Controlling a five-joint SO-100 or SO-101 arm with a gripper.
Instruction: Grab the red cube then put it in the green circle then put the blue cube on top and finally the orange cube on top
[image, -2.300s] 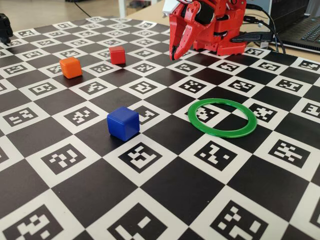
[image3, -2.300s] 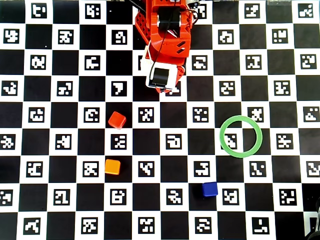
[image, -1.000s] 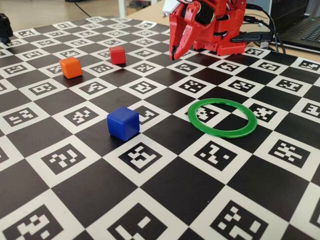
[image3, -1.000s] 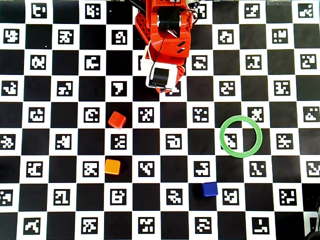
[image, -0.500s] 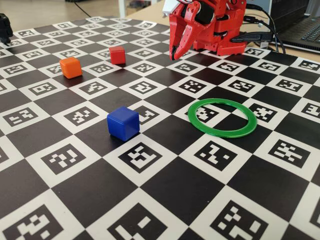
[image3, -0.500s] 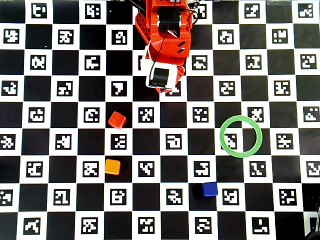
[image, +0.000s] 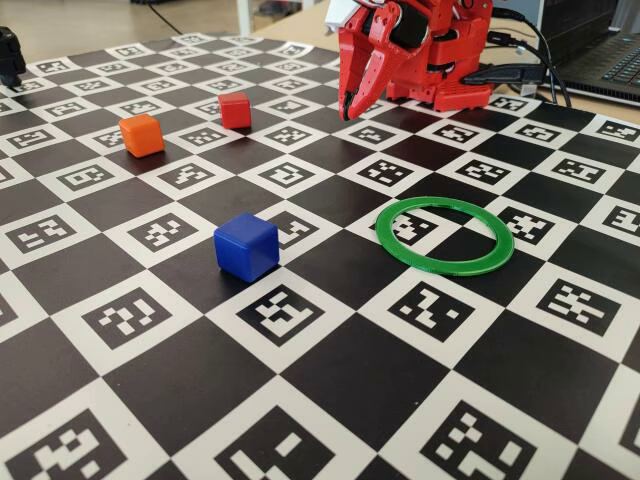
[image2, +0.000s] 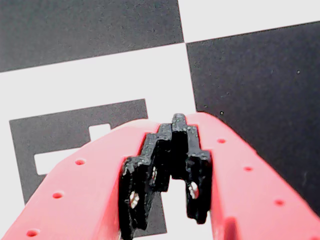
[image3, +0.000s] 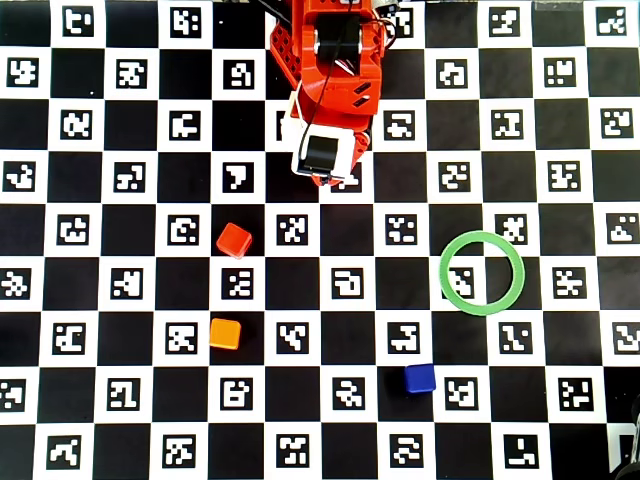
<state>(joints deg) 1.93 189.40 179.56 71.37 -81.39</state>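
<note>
In the overhead view the gripper, seen clenched on nothing in the wrist view, is held at twelve o'clock, while the red cube lies toward nine, well apart from the green circle at three.

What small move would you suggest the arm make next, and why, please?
Probably open the hand and swing it toward the red cube. The hand looks shut and empty near the arm's base, all three cubes sit apart on the checkered mat, and the green circle holds nothing, so the red cube comes first.
</note>
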